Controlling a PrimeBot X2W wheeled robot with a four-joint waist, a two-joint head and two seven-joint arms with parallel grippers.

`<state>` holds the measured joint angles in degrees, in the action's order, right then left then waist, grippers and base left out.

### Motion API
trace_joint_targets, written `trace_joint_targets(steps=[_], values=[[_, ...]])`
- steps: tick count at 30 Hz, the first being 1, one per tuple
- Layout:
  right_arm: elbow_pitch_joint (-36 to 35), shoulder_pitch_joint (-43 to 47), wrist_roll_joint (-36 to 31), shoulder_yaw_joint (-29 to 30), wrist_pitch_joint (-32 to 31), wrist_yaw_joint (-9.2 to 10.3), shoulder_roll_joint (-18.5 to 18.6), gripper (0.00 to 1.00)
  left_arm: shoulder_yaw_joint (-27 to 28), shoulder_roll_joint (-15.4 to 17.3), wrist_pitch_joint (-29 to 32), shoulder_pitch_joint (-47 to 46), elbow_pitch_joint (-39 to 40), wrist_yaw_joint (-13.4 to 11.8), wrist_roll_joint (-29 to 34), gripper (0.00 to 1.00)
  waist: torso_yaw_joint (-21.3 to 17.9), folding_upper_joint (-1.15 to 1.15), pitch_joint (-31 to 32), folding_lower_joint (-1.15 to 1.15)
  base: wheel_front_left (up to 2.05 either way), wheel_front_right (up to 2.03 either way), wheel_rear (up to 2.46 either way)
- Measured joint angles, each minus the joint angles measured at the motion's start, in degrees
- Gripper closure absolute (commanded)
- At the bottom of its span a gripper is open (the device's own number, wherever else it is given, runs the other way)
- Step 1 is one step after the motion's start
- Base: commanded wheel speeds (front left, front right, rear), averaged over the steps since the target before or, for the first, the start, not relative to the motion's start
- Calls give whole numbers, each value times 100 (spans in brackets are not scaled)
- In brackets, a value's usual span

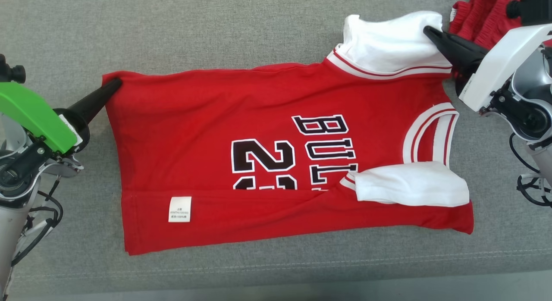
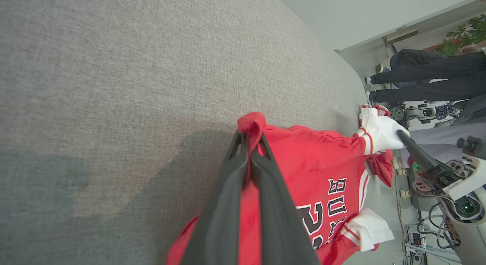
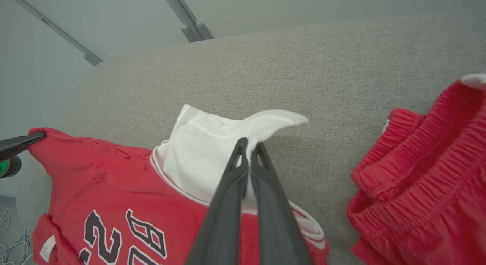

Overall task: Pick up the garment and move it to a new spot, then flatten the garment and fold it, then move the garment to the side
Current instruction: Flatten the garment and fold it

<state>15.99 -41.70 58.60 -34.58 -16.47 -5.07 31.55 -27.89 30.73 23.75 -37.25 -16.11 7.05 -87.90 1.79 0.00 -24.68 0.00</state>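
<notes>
One big grey cushion (image 1: 215,33), with the red jersey (image 1: 194,120) spread flat across the middle and its near edge folded over. There's red shorts (image 1: 483,16) bunched at the far right. The left gripper (image 1: 115,82) is pinched on the jersey's hem corner, and the right gripper (image 1: 428,31) is clamped on its white sleeve (image 1: 388,46).

Red shorts (image 3: 417,189) with a gathered waistband lie crumpled on the grey fabric surface (image 1: 215,29). Beyond it stand people (image 2: 429,93) in dark trousers, near a leafy plant (image 2: 461,35)
</notes>
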Motion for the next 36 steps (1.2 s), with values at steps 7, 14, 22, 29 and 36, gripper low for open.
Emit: trace_joint_targets(steps=[7,14,22,29,36], values=[[-226,-9,-70,68,285,-40,2,100,32,-9,-214,-2,207,0,55,100,-4,0,-56,0,0,0,0],[-254,-6,-126,96,489,-42,-10,100,69,-10,-408,8,255,0,113,100,11,0,-39,0,0,0,0],[-289,7,-125,163,619,-46,2,100,103,40,-522,119,318,0,126,100,1,0,19,0,0,0,0],[-330,177,-115,200,721,-47,23,100,100,73,-630,271,333,0,187,100,-22,0,97,0,0,0,0],[-326,501,-37,198,788,-48,56,100,87,70,-733,493,350,0,187,100,-36,0,265,0,0,0,0]])
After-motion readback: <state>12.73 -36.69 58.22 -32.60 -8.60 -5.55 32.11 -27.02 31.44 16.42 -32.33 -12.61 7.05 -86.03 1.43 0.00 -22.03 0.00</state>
